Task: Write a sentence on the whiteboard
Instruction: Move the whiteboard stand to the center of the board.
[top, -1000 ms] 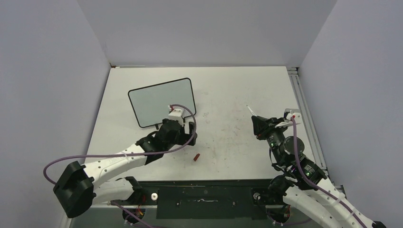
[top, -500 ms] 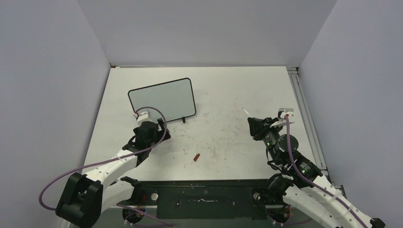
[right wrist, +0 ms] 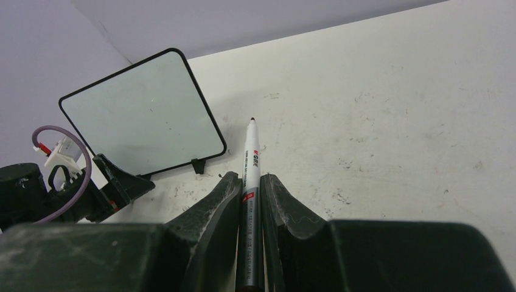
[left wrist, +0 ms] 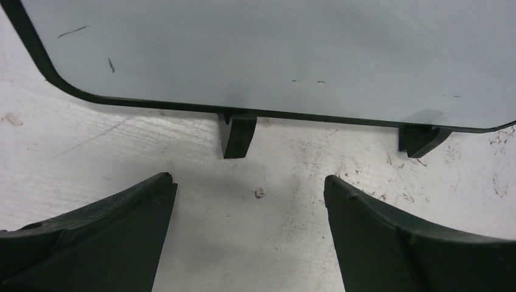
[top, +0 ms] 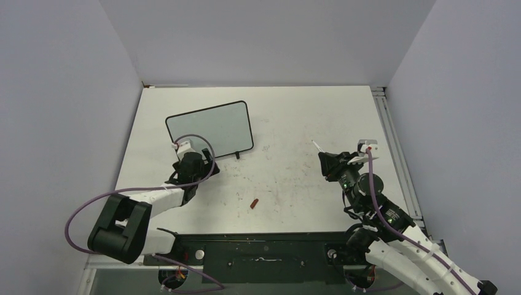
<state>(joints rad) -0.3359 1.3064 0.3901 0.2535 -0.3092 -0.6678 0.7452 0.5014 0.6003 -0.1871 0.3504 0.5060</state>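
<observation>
Top external — whiteboard (top: 212, 129) long axis left-right, facing the arms.

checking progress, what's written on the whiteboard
No lettering: the whiteboard shows only a few faint specks. In the top view the left gripper hides its lower-left corner. The marker sits in the right gripper.
</observation>
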